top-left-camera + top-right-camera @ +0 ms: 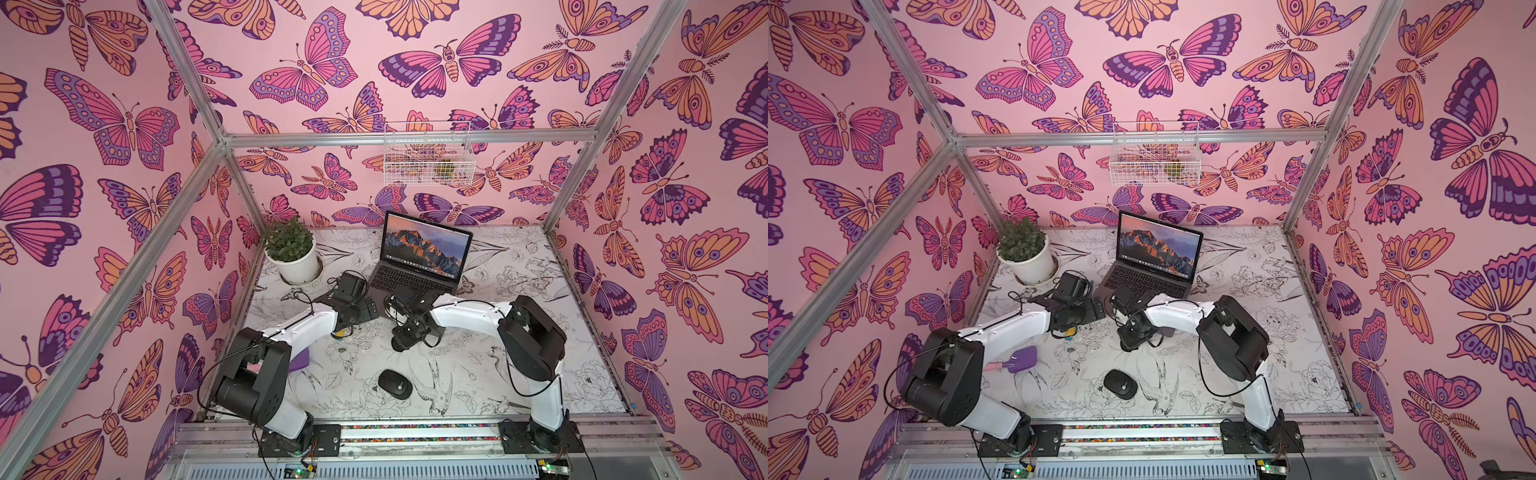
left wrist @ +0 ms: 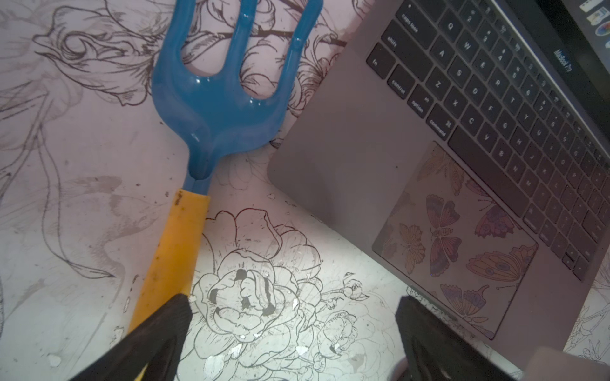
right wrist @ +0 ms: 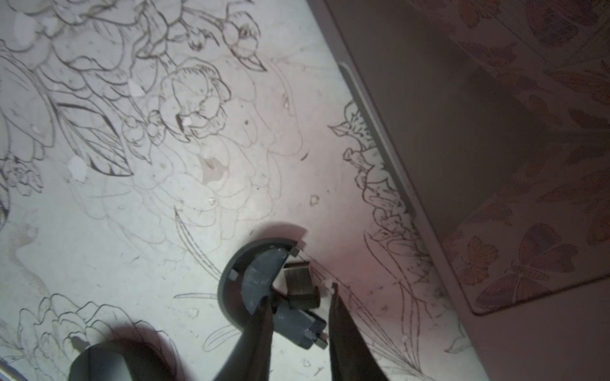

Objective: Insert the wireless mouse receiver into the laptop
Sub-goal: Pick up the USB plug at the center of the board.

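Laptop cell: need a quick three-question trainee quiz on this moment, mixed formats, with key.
1. True or false: the laptop has its lid shut.
2. In the left wrist view, what lies beside the laptop? A) a blue hand fork with a yellow handle B) red scissors C) a white mug
3. Which gripper has its jaws wide apart?
Key: 1 false, the screen is up and lit. 2 A. 3 the left gripper.
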